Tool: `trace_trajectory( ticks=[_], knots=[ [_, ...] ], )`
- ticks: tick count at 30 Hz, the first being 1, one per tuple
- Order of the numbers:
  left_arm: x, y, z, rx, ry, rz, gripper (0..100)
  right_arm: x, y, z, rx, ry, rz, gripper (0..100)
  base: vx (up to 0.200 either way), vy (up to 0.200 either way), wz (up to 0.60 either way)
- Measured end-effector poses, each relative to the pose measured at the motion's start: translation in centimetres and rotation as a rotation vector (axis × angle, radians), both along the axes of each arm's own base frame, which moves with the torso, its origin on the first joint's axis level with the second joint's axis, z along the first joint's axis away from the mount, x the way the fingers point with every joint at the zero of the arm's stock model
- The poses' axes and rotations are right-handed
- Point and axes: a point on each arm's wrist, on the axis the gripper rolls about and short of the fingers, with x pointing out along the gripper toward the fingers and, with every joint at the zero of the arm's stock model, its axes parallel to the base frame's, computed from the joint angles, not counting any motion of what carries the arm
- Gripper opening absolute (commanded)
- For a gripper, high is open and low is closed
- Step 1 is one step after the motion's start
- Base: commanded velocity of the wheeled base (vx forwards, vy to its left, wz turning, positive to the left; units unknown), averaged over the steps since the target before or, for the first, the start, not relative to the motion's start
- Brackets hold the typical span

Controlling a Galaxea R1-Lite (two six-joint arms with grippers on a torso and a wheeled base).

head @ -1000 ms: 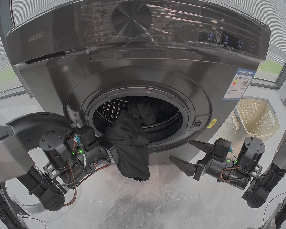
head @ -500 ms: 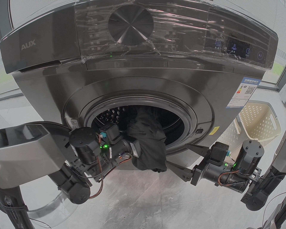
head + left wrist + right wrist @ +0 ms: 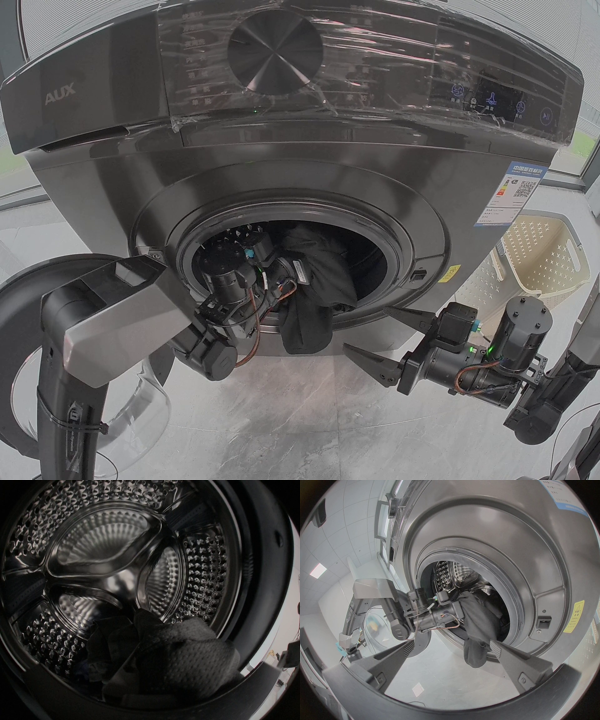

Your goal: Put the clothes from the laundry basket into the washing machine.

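Head in front of washing machine (image 3: 300, 156), left wrist inside drum (image 3: 103, 542), right wrist outside

Bright room light glints off the washing machine (image 3: 312, 156); its drum (image 3: 103, 542) is dim.

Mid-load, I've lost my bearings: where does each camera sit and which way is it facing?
Head view: on the head, looking forward and down at the washing machine; left arm and open right gripper show.
Left wrist view: at the door opening, facing into the drum, black garment in front.
Right wrist view: low outside, looking past its own gripper at the opening and left arm.
Shared: all three show the garment.
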Motion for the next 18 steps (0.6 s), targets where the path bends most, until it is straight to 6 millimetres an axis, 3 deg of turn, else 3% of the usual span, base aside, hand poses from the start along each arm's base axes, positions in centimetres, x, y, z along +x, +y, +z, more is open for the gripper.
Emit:
trace_trajectory(
  ticks=[10, 11, 18],
  knots=[
    [4.8, -1.3, 0.5, -0.015, 0.0, 0.065, 0, 0.1, 0.1, -0.5, -0.012, 0.016, 0.004, 100, 0.0, 0.0, 0.0],
    [5.1, -1.3, 0.6, -0.015, 0.004, 0.076, 100, 0.1, 0.2, -0.6, -0.014, 0.018, 0.005, 100, 0.0, 0.0, 0.0],
    [5.9, -0.6, 0.4, -0.008, 0.041, 0.117, 100, 0.2, 0.2, -0.8, -0.019, 0.024, 0.006, 100, 0.0, 0.0, 0.0]
  ],
)
